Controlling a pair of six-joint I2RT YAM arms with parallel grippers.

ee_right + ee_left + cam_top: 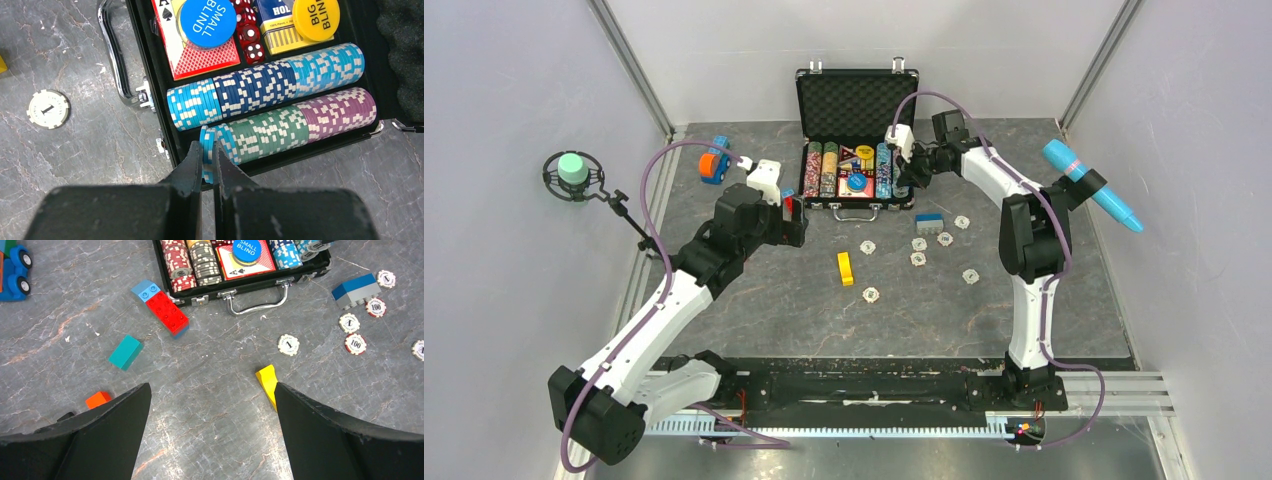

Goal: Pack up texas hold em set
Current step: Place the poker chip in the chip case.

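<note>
Blue chip (206,134) pinched on edge by the right gripper (209,150) at a case (856,100) row's end (more chips (919,259) lie loose in front); tilted, it could jam the row. Left gripper (212,387) gapes, empty.

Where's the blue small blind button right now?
Top view, back centre: the small blind button lies in the open case, on the red card deck.

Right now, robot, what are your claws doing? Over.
Left claw open, empty. Right claw shut on light-blue chips at briefcase. Loose chips, bricks on table.
</note>
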